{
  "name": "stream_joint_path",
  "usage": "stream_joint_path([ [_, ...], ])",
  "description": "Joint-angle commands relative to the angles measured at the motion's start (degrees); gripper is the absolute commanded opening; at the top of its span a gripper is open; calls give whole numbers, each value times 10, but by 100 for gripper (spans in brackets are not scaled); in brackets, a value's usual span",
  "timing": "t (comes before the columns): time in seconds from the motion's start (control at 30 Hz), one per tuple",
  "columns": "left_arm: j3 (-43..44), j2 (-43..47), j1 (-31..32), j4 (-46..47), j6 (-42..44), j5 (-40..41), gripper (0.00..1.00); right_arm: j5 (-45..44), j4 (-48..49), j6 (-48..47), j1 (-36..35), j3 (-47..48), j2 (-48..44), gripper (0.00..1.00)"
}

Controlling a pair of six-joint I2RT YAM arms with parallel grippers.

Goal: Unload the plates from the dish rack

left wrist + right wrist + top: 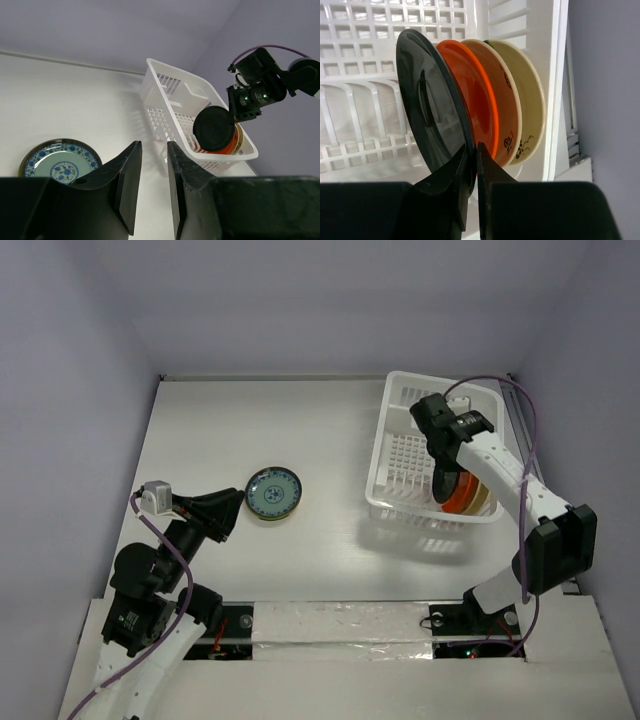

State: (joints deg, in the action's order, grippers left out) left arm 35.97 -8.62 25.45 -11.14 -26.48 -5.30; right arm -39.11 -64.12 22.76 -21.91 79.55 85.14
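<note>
Pulling the next plate
My right hand (471, 150) clenched the glossy black round plate (427, 110), upright in the white plastic dish rack (400, 390) at two o'clock; next, I judged, a straight lift.

Bright, even overhead light — soft shadows, near foreground slightly blurred.

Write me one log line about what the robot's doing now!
right tool: shut on black plate in dish rack | left tool: open, empty | blue plate: on table | also racked: three plates
</note>
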Motion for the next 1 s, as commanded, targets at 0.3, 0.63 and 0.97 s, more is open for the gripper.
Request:
stream_joint_path([
  [0.3,1,-1,4,13,-2,6,24,-102,-59,73,-152,246,-39,0],
  [0.63,3,-1,4,6,-5,28,24,255,412,105,-262,72,33,0],
  [0.97,2,2,4,4,-9,36,25,373,520,178,-289,118,223,0],
])
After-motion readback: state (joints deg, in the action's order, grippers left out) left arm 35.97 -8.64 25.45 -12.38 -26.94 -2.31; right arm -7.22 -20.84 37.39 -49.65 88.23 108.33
